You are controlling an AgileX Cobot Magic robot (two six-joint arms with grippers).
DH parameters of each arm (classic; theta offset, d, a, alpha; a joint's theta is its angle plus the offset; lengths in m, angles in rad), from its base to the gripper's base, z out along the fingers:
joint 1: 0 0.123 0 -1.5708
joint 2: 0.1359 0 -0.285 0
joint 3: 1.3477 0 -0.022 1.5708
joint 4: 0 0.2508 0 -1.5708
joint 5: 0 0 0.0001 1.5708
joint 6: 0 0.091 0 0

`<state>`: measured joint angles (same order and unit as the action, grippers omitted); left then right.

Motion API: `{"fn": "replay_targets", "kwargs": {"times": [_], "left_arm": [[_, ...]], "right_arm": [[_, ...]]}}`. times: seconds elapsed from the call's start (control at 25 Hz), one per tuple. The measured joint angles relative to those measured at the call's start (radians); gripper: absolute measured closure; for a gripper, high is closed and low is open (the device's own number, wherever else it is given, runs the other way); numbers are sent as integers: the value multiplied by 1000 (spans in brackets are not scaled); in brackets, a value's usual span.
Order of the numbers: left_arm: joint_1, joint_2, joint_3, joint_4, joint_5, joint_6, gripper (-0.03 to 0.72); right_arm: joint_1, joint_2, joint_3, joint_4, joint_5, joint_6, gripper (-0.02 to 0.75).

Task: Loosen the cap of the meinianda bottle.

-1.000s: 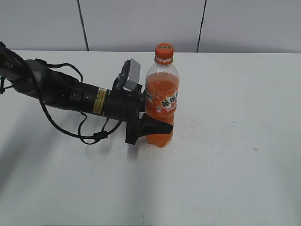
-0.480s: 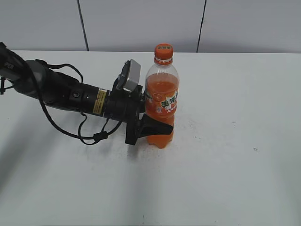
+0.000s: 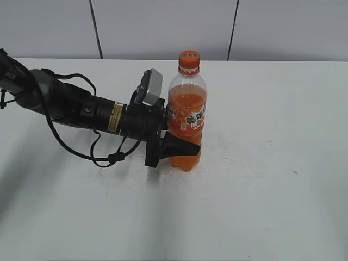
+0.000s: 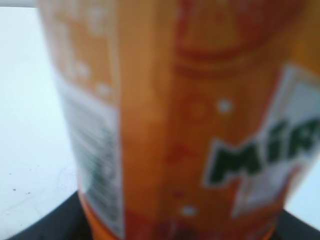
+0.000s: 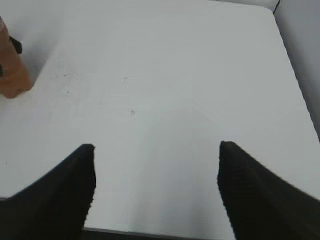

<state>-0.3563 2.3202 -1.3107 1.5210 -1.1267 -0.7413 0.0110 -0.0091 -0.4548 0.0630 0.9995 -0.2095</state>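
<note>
The meinianda bottle (image 3: 187,111) stands upright near the middle of the white table, full of orange drink, with its orange cap (image 3: 190,58) on top. My left gripper (image 3: 182,145) reaches in from the left and is shut on the bottle's lower body. In the left wrist view the orange label (image 4: 190,125) fills the frame, blurred. My right gripper (image 5: 156,150) is open and empty over bare table; it is out of the exterior view. The bottle's base (image 5: 12,70) shows at the far left of the right wrist view.
The white table (image 3: 261,179) stretches around the bottle. A grey panelled wall (image 3: 163,27) stands behind its far edge. The left arm's cables (image 3: 103,155) hang in loops along the arm, above the table. The table's right edge (image 5: 295,80) shows in the right wrist view.
</note>
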Motion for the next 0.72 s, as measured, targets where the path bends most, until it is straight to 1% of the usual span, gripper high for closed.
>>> {"fn": "replay_targets", "kwargs": {"times": [0.12,0.2,0.56,0.72], "left_arm": [[0,0,0,0,-1,0,287],[0,0,0,0,0,0,287],[0,0,0,1,-3,0,287],[0,0,0,0,-3,-2,287]], "right_arm": [[0,7,-34,5,9,57,176],[0,54,-67,9,28,68,186],[0,458,-244,9,24,91,199],[0,598,-302,9,-60,64,199]]}}
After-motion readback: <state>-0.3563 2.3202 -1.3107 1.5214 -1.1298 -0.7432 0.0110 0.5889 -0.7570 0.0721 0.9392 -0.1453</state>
